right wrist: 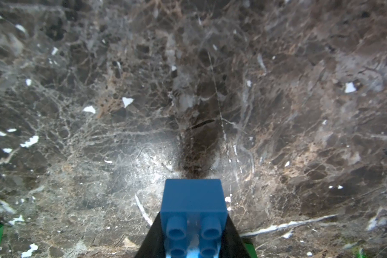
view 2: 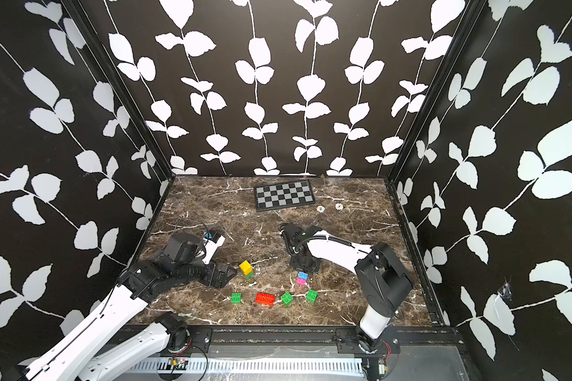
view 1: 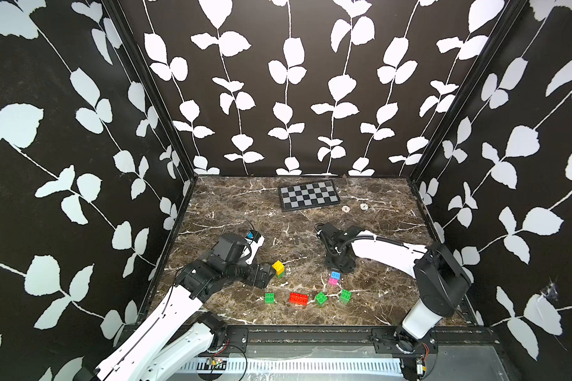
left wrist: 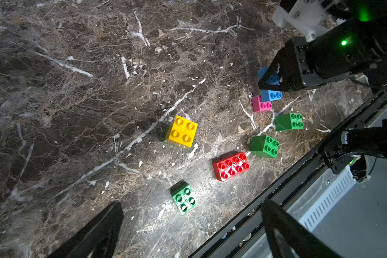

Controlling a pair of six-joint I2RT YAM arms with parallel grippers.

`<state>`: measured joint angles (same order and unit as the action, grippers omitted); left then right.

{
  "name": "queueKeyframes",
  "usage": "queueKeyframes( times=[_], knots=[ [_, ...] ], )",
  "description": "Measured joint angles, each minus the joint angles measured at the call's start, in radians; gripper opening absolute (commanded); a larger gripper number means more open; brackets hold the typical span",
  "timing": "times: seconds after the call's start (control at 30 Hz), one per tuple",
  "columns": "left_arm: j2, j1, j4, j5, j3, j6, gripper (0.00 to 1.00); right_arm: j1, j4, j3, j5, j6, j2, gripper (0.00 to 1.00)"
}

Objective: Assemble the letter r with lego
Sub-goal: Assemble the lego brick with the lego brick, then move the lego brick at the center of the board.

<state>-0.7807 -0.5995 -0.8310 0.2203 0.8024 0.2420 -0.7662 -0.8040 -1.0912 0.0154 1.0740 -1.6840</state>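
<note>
1. The blue brick (right wrist: 192, 201) is gripped tight by the right gripper (left wrist: 273, 86), next to the pink brick (left wrist: 260, 103).
2. The left gripper (view 1: 266, 275) is held wide open beside the yellow brick (view 1: 278, 266), stacked on a green brick (view 1: 280, 274).
3. The red brick (view 1: 298, 298) and three green bricks (view 1: 270, 298) (view 1: 321, 298) (view 1: 345, 296) are laid nearby.

Arms, pair, reaching inward.
Left hand (view 1: 271, 276) spread wide; right hand (view 1: 338, 266) pointing down, clamped on blue brick (right wrist: 192, 198).

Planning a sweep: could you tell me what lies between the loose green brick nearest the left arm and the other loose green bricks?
The red brick, in both top views.
</note>
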Motion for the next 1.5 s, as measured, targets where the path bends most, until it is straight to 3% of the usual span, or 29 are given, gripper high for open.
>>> queueKeyframes(
  times=[0.97, 1.5],
  knots=[
    [-0.005, 0.0, 0.0, -0.002, 0.0, 0.0, 0.99, -0.021, 0.104, 0.062, 0.076, 0.043, -0.008, 0.0],
    [0.018, 0.0, 0.0, -0.036, 0.0, 0.001, 0.99, -0.127, 0.261, 0.114, 0.227, -0.04, 0.025, 0.0]
  ],
)
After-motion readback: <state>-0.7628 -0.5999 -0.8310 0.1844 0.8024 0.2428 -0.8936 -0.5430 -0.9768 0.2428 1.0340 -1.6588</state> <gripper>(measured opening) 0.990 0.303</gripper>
